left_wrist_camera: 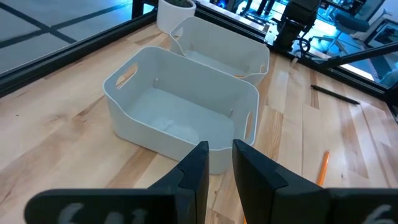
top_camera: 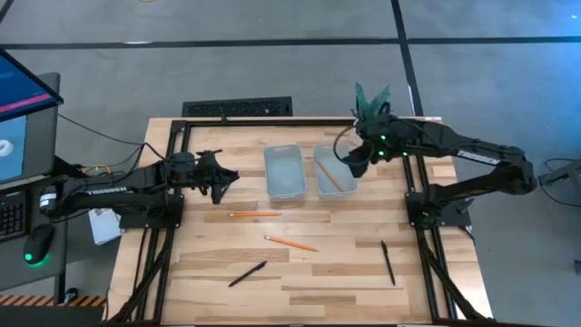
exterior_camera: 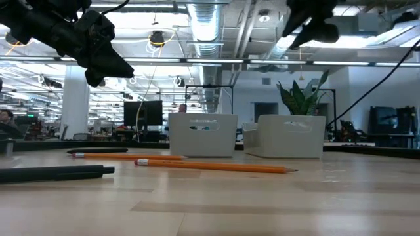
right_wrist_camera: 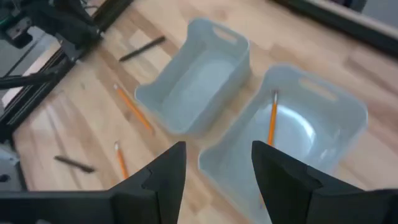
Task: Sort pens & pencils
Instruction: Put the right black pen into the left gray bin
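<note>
Lowest in the high view, two pens (top_camera: 247,273) (top_camera: 388,262) lie on the table (top_camera: 318,272), the left slanted, the right nearly upright in the frame. Above them, mid-frame, two pencils (top_camera: 254,214) (top_camera: 291,242) lie roughly crosswise, below the left gripper (top_camera: 221,185), probably the nearer arm; its fingers stand slightly apart, holding nothing. Farther up, the right gripper (top_camera: 356,162), fingers spread and empty, hovers over the right tray (top_camera: 334,173), where one pencil (top_camera: 329,175) already lies; the left tray (top_camera: 285,173) looks empty.
</note>
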Robot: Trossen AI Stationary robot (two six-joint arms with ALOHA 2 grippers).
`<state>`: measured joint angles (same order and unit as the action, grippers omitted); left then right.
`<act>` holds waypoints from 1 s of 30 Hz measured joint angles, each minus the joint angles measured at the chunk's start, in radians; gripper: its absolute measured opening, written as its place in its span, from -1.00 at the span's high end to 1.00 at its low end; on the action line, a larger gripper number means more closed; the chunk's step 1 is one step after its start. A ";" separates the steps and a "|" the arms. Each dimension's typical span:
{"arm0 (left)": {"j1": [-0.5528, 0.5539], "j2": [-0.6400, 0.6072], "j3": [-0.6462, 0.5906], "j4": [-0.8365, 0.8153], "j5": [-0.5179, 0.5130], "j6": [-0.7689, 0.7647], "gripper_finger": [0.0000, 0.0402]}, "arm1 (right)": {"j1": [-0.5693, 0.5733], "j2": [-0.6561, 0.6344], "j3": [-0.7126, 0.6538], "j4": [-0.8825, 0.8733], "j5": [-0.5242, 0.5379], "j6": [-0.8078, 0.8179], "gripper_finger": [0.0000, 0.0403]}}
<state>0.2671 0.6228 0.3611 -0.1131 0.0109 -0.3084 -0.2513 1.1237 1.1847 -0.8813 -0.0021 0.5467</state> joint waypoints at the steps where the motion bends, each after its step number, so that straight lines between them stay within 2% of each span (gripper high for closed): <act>1: 0.000 0.000 0.000 0.000 0.000 0.000 0.69 | 0.010 -0.009 0.000 -0.019 0.000 0.008 -0.02; 12: 0.000 0.000 0.000 0.000 0.000 -0.001 0.69 | 0.123 -0.016 0.000 -0.065 0.002 0.004 -0.01; 20: 0.000 0.000 0.000 -0.001 0.000 -0.003 0.69 | 0.172 -0.004 0.000 -0.085 0.002 0.007 0.11; 30: 0.000 0.000 0.000 -0.002 0.000 -0.003 0.69 | 0.247 -0.005 -0.033 -0.219 0.005 0.186 0.34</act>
<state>0.2669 0.6228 0.3611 -0.1150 0.0109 -0.3119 -0.0046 1.1191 1.1519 -1.1004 0.0030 0.7323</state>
